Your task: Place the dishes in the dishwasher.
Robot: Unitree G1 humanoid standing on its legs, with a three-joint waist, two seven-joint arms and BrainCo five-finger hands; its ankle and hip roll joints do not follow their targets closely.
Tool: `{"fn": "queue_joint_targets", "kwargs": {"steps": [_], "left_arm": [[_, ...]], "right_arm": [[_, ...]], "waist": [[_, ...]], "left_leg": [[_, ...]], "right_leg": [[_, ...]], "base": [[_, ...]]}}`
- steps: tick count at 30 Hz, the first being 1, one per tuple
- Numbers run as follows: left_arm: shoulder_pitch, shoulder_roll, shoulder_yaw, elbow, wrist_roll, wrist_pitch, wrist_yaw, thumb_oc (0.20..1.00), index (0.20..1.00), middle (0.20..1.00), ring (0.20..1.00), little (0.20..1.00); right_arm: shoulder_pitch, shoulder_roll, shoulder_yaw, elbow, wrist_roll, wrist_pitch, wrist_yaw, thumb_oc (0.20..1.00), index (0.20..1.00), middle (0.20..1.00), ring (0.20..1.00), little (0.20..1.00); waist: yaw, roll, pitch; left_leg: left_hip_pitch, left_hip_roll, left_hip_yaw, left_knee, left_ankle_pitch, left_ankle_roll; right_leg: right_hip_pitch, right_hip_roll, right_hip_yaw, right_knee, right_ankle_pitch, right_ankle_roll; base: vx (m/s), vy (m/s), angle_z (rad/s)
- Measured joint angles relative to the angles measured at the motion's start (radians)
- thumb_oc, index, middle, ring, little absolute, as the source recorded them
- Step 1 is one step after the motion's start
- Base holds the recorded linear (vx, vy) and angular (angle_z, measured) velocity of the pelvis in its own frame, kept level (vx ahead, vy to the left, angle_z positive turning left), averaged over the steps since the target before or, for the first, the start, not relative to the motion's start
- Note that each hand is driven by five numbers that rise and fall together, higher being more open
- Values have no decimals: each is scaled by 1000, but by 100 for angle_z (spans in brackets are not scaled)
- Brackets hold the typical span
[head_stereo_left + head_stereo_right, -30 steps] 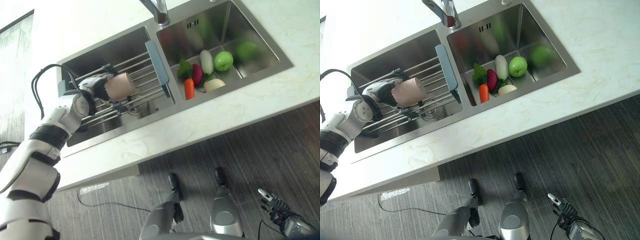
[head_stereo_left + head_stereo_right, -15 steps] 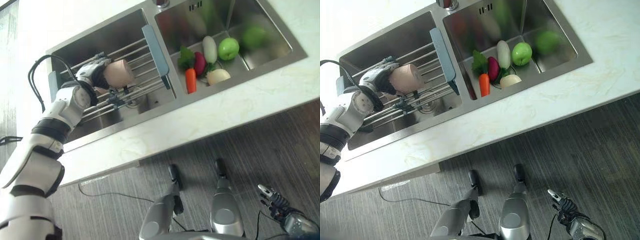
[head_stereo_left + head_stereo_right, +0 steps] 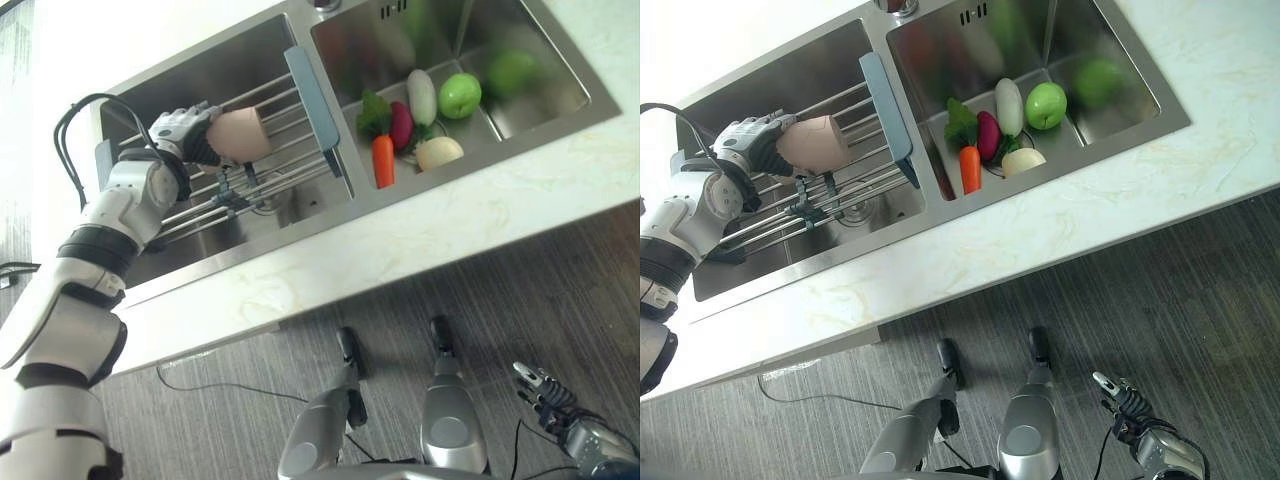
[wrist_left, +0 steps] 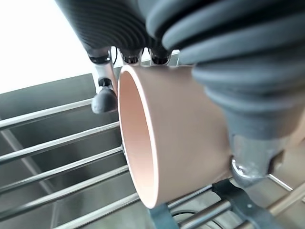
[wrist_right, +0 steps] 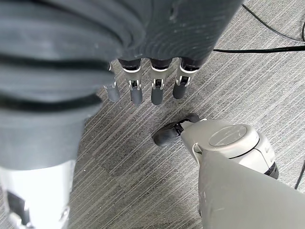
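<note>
A pinkish-tan cup (image 3: 240, 135) lies on its side just above the steel-bar rack (image 3: 262, 180) that spans the left sink basin (image 3: 200, 85). My left hand (image 3: 180, 130) is shut on the cup, its fingers wrapped round the cup's wall (image 4: 186, 138) and the rim (image 4: 136, 143) facing back toward the wrist. The rack's bars (image 4: 57, 143) run close under the cup. Low at the lower right, my right hand (image 3: 545, 392) hangs over the floor with its fingers (image 5: 157, 86) straight and nothing in it.
A blue-grey end piece (image 3: 312, 98) caps the rack beside the divider. The right basin (image 3: 520, 100) holds a carrot (image 3: 382, 160), a white radish (image 3: 422, 96), a green apple (image 3: 460, 95) and other vegetables. A pale marble counter (image 3: 400, 240) runs in front of the sinks.
My left hand has closed on the cup at the rack bars. The camera shifted slightly. My right hand hangs as before.
</note>
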Motion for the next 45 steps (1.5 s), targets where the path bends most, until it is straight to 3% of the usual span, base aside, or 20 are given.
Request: {"fn": "queue_joint_targets", "kwargs": {"steps": [6, 7, 9, 11, 13, 14, 18, 22, 24, 27, 32, 34, 36, 37, 38, 39, 40, 41, 43, 45], "left_arm": [[61, 0, -9, 3, 34, -22, 50, 200, 200, 200, 200, 200], [97, 1, -10, -7, 21, -85, 75, 200, 200, 200, 200, 200], [135, 5, -11, -81, -26, -108, 98, 200, 200, 200, 200, 200], [192, 22, 3, -286, -93, -124, 153, 200, 200, 200, 200, 200], [355, 27, 103, -460, -88, -162, 233, 200, 200, 200, 200, 200], [395, 35, 107, -463, -77, -165, 259, 200, 200, 200, 200, 200], [558, 162, 242, -627, 35, -151, 377, 200, 200, 200, 200, 200], [670, 211, 425, -680, 70, -115, 466, 200, 200, 200, 200, 200], [717, 210, 457, -694, 69, -113, 497, 200, 200, 200, 200, 200], [917, 158, 596, -743, 69, -114, 557, 200, 200, 200, 200, 200], [1136, -87, 804, -832, 71, -90, 614, 200, 200, 200, 200, 200], [1157, -83, 808, -839, 79, -86, 613, 200, 200, 200, 200, 200], [1173, -99, 789, -867, 69, -105, 608, 200, 200, 200, 200, 200], [1133, -99, 771, -867, 62, -119, 605, 200, 200, 200, 200, 200], [1047, -121, 767, -862, 59, -149, 602, 200, 200, 200, 200, 200], [1022, -141, 774, -862, 53, -165, 605, 200, 200, 200, 200, 200], [1034, -164, 784, -862, 38, -170, 609, 200, 200, 200, 200, 200], [1046, -207, 784, -870, 37, -179, 613, 200, 200, 200, 200, 200], [1064, -203, 780, -903, 39, -222, 613, 200, 200, 200, 200, 200], [1038, -209, 765, -883, 40, -248, 613, 200, 200, 200, 200, 200]], "right_arm": [[0, 2, 0, 2, -1, -17, -2, 1000, 1000, 1000, 1000, 1000], [0, 8, -1, 17, -2, -21, -3, 1000, 1000, 1000, 1000, 1000], [-3, 25, -2, 26, -2, -24, -11, 1000, 1000, 1000, 1000, 1000], [10, 81, -1, 64, -3, -30, -25, 1000, 1000, 1000, 1000, 1000], [70, 155, -6, 101, -22, -38, -34, 1000, 1000, 1000, 1000, 1000], [103, 164, -3, 104, -22, -38, -36, 1000, 1000, 1000, 1000, 1000], [217, 180, -12, 123, -23, -37, -60, 1000, 1000, 1000, 1000, 1000], [226, 219, -46, 119, -42, -33, -78, 1000, 1000, 1000, 1000, 1000], [239, 235, -45, 117, -44, -25, -82, 1000, 1000, 1000, 1000, 1000], [269, 259, -44, 84, -66, 0, -100, 1000, 1000, 1000, 1000, 1000], [273, 254, -38, 49, -141, 40, -101, 1000, 1000, 1000, 1000, 1000], [268, 233, -28, 37, -158, 58, -99, 1000, 1000, 1000, 1000, 1000], [267, 206, -9, 11, -157, 68, -109, 1000, 1000, 1000, 1000, 1000], [274, 203, -4, -5, -150, 69, -124, 1000, 1000, 1000, 1000, 1000], [276, 214, -6, -31, -114, 69, -145, 1000, 1000, 1000, 1000, 1000], [266, 225, -41, -38, -86, 68, -166, 1000, 1000, 1000, 1000, 1000], [255, 230, -68, -71, -54, 70, -196, 1000, 1000, 1000, 1000, 1000], [259, 232, -89, -146, -32, 69, -218, 1000, 1000, 1000, 1000, 1000], [230, 227, -115, -213, -18, 61, -234, 1000, 1000, 1000, 1000, 1000], [254, 243, -118, -175, -18, 50, -245, 1000, 1000, 1000, 1000, 1000]], "waist": [[0, -3, -2], [3, -11, -15], [9, -37, -42], [22, -77, -83], [39, -102, -166], [64, -94, -219], [126, -110, -332], [152, -153, -367], [166, -167, -377], [196, -171, -379], [275, -156, -373], [341, -144, -372], [365, -111, -350], [370, -99, -322], [361, -148, -264], [346, -187, -224], [348, -224, -208], [330, -231, -208], [312, -181, -207], [245, -164, -200]], "left_leg": [[45, 3, -1, -1, -4, 2], [63, 4, -2, -1, -10, 4], [66, 6, -3, -1, -10, 3], [98, 7, -5, -1, -14, 3], [158, 8, -5, -1, -41, 1], [163, 8, -8, -1, -50, 2], [232, 13, -30, -1, -73, -7], [254, 30, -48, -1, -76, -10], [252, 38, -63, -1, -72, -14], [270, 48, -77, -1, -71, -17], [268, 79, -149, 0, -50, -47], [254, 100, -182, -1, -39, -63], [183, 126, -246, -2, -32, -74], [125, 149, -236, -2, -65, -62], [78, 144, -52, 14, -134, -52], [34, 121, 145, 153, -99, -58], [42, 110, 255, 324, -117, -49], [97, 112, 309, 467, -164, -53], [263, 134, 277, 472, -261, -79], [330, 139, 286, 472, -257, -98]], "right_leg": [[48, 2, -4, 0, -2, 0], [66, 3, -6, 0, -4, -1], [72, 3, -13, 0, -4, -2], [110, 3, -26, 0, -14, -4], [172, 4, -32, -5, -41, -4], [177, 2, -33, -6, -48, -2], [260, 7, -82, -7, -88, -7], [297, 26, -94, -7, -95, -17], [303, 35, -109, -4, -99, -23], [328, 50, -114, -6, -105, -32], [362, 93, -174, -6, -120, -60], [367, 131, -197, 4, -121, -79], [360, 175, -294, 8, -122, -102], [352, 192, -348, 23, -139, -125], [333, 144, -488, 37, -175, -162], [324, 90, -572, 54, -186, -174], [328, 55, -625, 48, -180, -187], [344, 39, -677, 46, -175, -185], [310, 59, -687, 74, -177, -175], [311, 13, -757, 135, -162, -154]], "base": [[-2, -57, 1], [1, -94, 2], [24, -117, 10], [94, -132, 11], [146, -130, 0], [187, -172, 7], [120, -172, 21], [87, -211, 6], [57, -209, 17], [30, -207, 12], [-10, -258, 33], [-196, -253, 60], [-393, -228, 160], [-399, -173, 294], [-389, -109, 334], [-338, -12, 290], [-265, 13, 214], [-197, 63, 143], [-174, 157, 106], [-202, 348, 113]]}}
